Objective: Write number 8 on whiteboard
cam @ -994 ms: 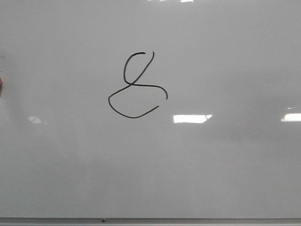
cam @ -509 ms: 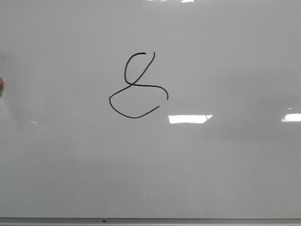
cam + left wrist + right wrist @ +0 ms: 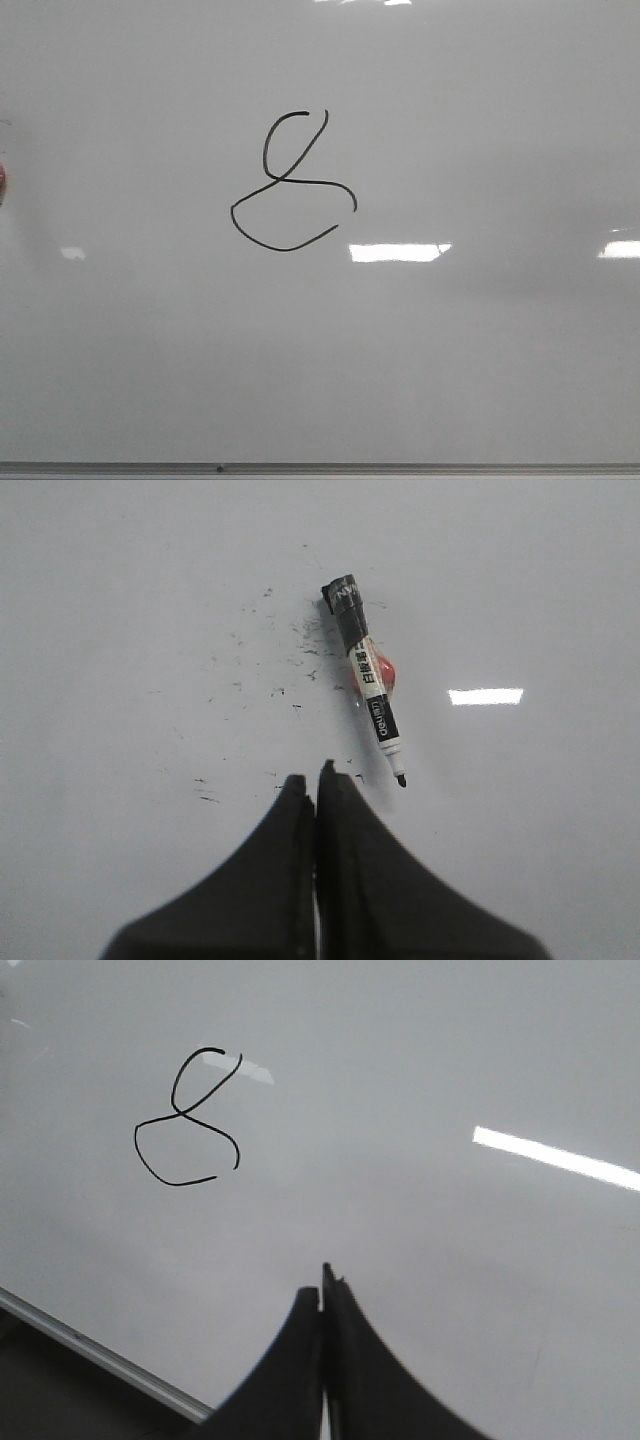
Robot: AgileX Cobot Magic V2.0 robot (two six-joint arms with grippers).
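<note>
The number 8 (image 3: pixel 292 182) is drawn in thin black line on the whiteboard (image 3: pixel 480 360), left of centre in the front view; it also shows in the right wrist view as the number 8 (image 3: pixel 186 1118) on the whiteboard (image 3: pixel 450 1070). A black-and-white marker (image 3: pixel 366 681) lies uncapped on the whiteboard (image 3: pixel 120 600), its tip pointing toward my left gripper (image 3: pixel 313 782), which is shut and empty, just short of the tip. My right gripper (image 3: pixel 322 1286) is shut and empty, well clear of the figure. Neither gripper shows in the front view.
A small red thing (image 3: pixel 385 673) sits under the marker, and it also shows at the left edge of the front view. Black ink specks (image 3: pixel 285 650) dot the board near the marker. The metal edge strip (image 3: pixel 320 467) runs along the near side.
Nothing on the board has moved. Only the bright light reflection below the figure has drifted slightly left.
</note>
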